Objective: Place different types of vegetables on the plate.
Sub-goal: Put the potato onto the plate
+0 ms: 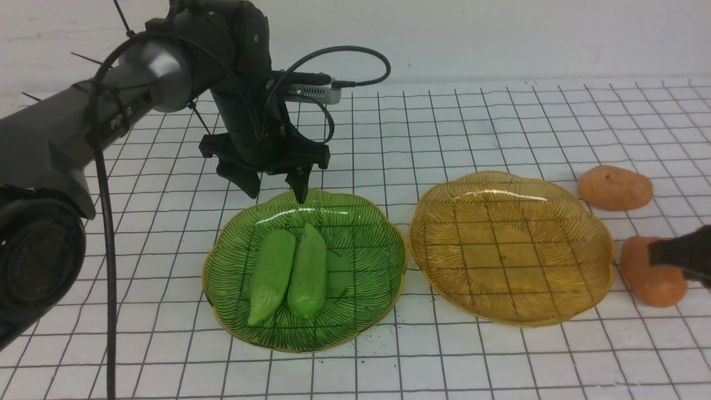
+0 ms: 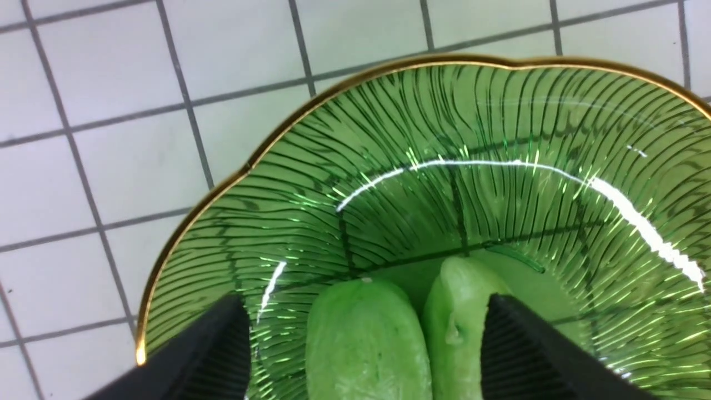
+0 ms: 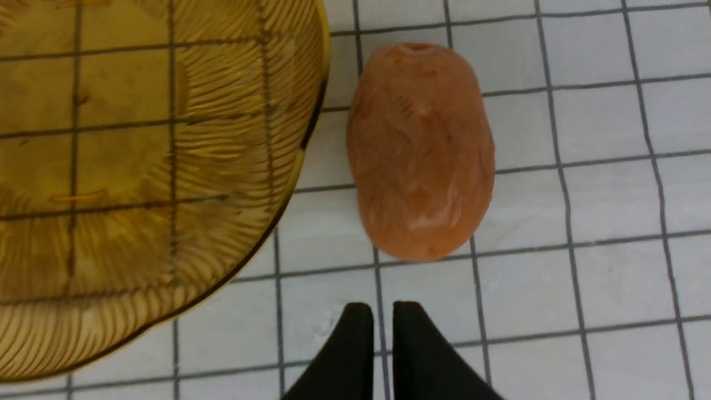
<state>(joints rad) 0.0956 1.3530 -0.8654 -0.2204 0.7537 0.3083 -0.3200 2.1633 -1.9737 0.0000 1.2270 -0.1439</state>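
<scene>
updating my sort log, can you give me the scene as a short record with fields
green plate: holds both green pods, lying side by side
amber plate: nothing on it
potatoes: far one and near one on the table, right of the amber plate
left gripper: jaws open, above the green plate, holding nothing
right gripper: jaws nearly closed, empty, near the near potato

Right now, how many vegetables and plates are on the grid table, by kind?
Smooth light-green tapered pods: 2
Orange-brown rounded potato-like lumps: 2
Green ribbed glass plate: 1
Amber ribbed glass plate: 1
Total: 6
</scene>
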